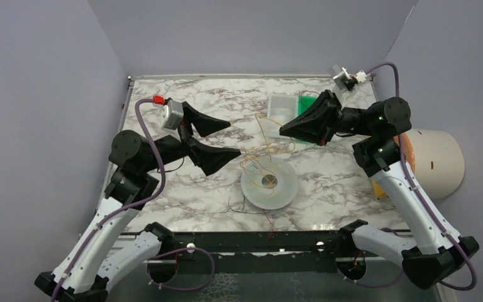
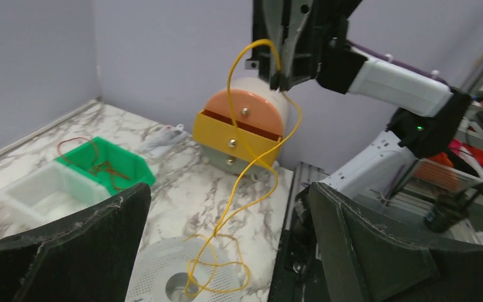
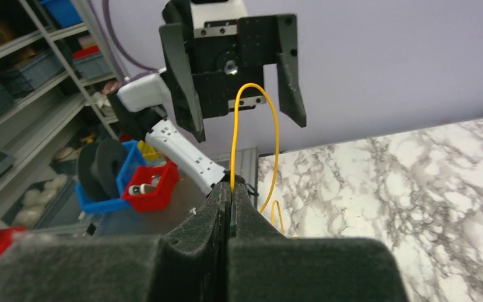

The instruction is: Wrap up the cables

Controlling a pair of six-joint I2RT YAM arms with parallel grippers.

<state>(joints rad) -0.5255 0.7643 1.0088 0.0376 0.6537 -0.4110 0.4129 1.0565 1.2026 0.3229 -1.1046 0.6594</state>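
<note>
Two pincers. right gripper (image 3: 229, 189) pinched shut on yellow cable (image 3: 251, 85); strand arcs above tips, trails down to spool (image 1: 283, 189) beneath. left gripper (image 1: 234, 139) gapes empty opposite. Step, by my reading: winding barely begun, loops loose. Next: lead strand to left gripper, which closes on it.

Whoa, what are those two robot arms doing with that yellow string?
They are trying to wrap up thin cables. The right gripper has its jaws shut on a yellow cable and holds it up in the air. The rest of it hangs down in loose loops onto the white spool, which lies flat on the marble table. The left gripper has its jaws wide open and holds nothing; it hovers beside the spool. Nothing is wound neatly yet.
</note>
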